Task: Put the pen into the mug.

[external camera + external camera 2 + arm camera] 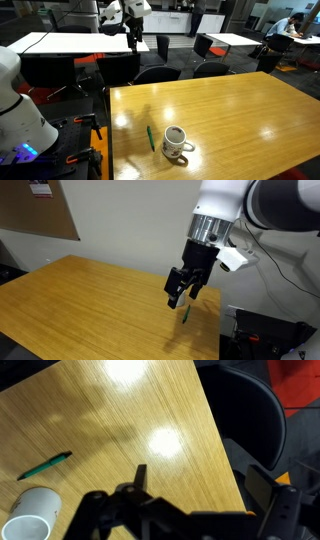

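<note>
The thin green pen (pixel 151 138) lies flat on the wooden table (pixel 240 120), just beside the white mug (pixel 176 143), which stands upright with its white inside showing. In the wrist view the pen (pixel 45 465) lies above the mug (pixel 30 515) at the lower left. My gripper (pixel 135 44) hangs open and empty high above the table. Its two dark fingers (pixel 140 475) frame bare wood near the table's edge, with the gripper (pixel 203 485) well away from both things. In an exterior view the gripper (pixel 178 298) covers the mug, and most of the pen shows below it.
Black office chairs (pixel 150 72) stand along the table's far edge, and one chair (pixel 250 420) sits close beside the table in the wrist view. White tables (pixel 60 42) stand further back. A cork board (pixel 40 210) hangs on the wall.
</note>
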You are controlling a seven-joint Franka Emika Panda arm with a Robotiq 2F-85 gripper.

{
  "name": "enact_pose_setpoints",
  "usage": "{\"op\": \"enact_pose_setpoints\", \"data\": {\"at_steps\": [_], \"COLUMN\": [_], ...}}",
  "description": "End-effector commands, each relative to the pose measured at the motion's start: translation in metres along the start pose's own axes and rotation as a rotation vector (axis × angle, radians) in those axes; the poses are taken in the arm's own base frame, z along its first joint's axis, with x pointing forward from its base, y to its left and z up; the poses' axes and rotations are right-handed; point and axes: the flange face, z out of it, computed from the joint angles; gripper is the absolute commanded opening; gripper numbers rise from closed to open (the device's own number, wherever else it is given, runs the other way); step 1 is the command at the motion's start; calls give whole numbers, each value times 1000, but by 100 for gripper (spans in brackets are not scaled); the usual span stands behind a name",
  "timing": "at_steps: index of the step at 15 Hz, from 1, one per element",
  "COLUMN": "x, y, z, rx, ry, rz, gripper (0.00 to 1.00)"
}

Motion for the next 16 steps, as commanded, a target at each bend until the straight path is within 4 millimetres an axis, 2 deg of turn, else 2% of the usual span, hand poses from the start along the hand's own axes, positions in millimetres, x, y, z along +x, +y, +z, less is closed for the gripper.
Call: {"op": "enact_pose_setpoints", "data": {"at_steps": [1, 6, 16], "x": [0, 0, 9], "y": [0, 2, 8], "z": [1, 4, 63], "rx": [-3, -11, -39], "ry": [-4, -6, 65], "rz": [0, 43, 340], "gripper": [100, 100, 100]}}
